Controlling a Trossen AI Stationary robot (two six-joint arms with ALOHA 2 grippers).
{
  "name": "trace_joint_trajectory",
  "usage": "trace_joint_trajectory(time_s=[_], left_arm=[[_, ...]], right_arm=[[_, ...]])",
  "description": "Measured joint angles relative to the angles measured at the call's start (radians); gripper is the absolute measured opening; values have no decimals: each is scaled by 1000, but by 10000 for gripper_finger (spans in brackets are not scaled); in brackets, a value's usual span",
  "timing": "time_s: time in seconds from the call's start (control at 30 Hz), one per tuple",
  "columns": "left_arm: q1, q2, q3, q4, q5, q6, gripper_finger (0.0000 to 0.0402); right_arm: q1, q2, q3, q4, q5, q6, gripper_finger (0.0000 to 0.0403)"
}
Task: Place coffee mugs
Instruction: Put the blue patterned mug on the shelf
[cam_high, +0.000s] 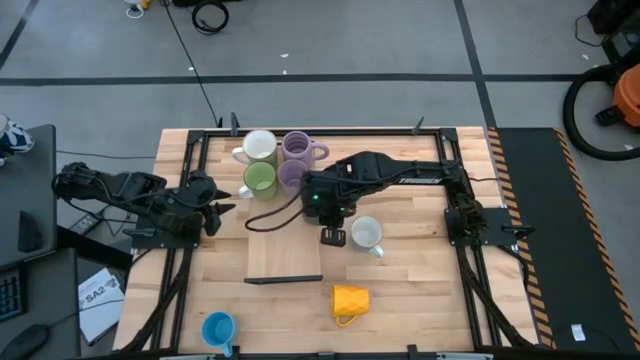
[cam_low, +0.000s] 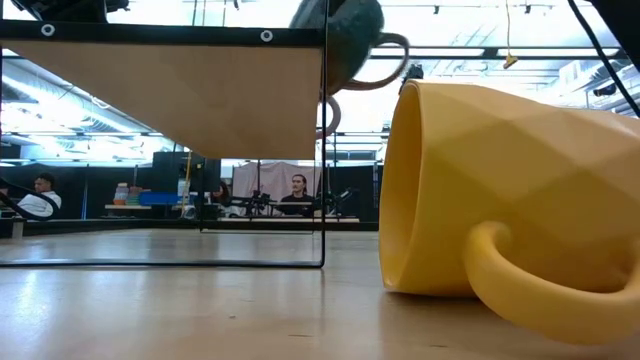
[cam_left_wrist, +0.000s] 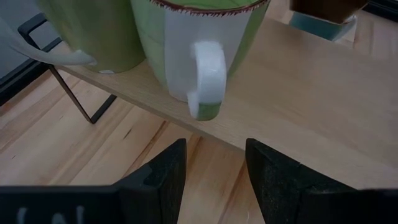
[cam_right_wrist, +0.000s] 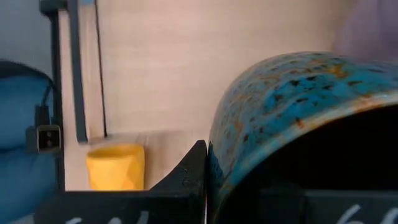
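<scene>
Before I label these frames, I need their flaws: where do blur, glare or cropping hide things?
Low view: bright backlit ceiling washes out the top, and the faceted yellow ceramic mug on its side is cropped at the right. Right wrist view: the speckled teal-glazed dark mug looms close and soft. Left wrist view: the light green mug with white handle is cropped.

I'm looking down on a grey floor (cam_high: 330, 40) crossed by dark tape lines (cam_high: 300, 78), with black cables (cam_high: 205, 15) trailing across it. A black mat with striped edging (cam_high: 560, 240) is lying beside the wooden table (cam_high: 400, 300), and an orange vacuum (cam_high: 625, 95) is sitting off at the corner. A dark desk (cam_high: 30, 190) is standing on the other side. At table height I'm seeing a bright hall with ceiling lights (cam_low: 470, 50), and people (cam_low: 298, 192) sitting at far workbenches (cam_low: 150, 208).
</scene>
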Motion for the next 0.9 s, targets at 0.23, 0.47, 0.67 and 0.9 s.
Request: trace_joint_trajectory(time_s=[0.23,0.47,0.67,0.9], left_arm=[[0,0,0,0,0,-1,172],[0,0,0,1,0,-1,172],[0,0,0,1,0,-1,172],[0,0,0,0,0,-1,172]], right_arm=[[0,0,0,46,7,-46,44],[0,-1,-5,59,46,-73,44],[0,-3,-35,88,23,-74,44],[0,-2,-44,103,18,-74,44]])
